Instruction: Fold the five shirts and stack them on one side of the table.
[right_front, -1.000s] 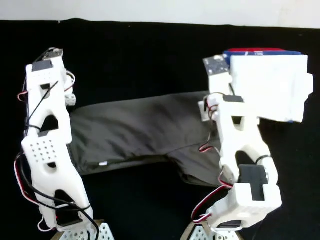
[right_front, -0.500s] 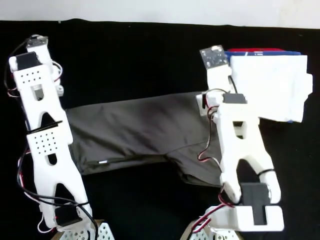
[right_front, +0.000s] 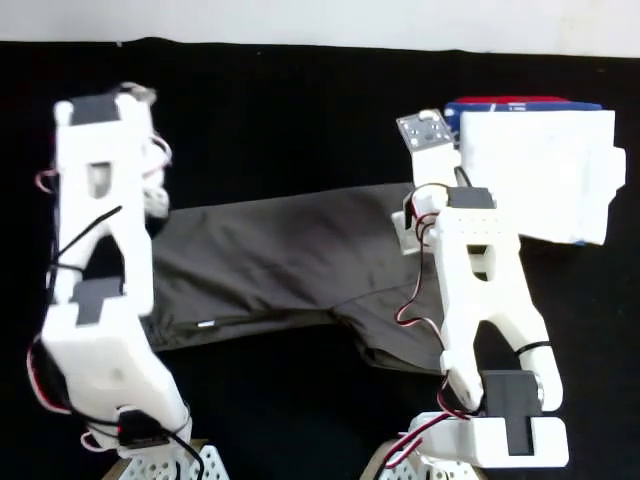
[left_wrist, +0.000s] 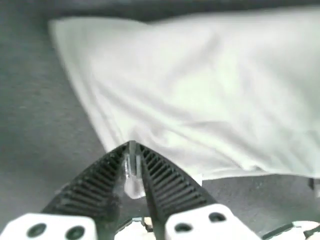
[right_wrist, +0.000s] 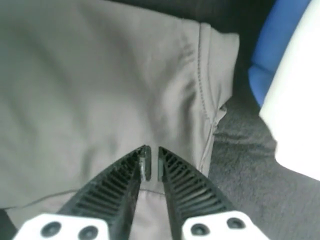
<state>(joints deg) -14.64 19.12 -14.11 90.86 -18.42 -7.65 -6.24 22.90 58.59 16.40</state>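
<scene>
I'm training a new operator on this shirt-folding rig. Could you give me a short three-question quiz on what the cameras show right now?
1. True or false: the dark grey shirt already lies on top of the stack.
2. Which colour is the top shirt of the stack? A blue, B white, C red.
3. In the right wrist view, which thing lies under the right gripper?

Key: 1 false, it lies stretched out beside the stack. 2 B. 3 the dark grey shirt.
</scene>
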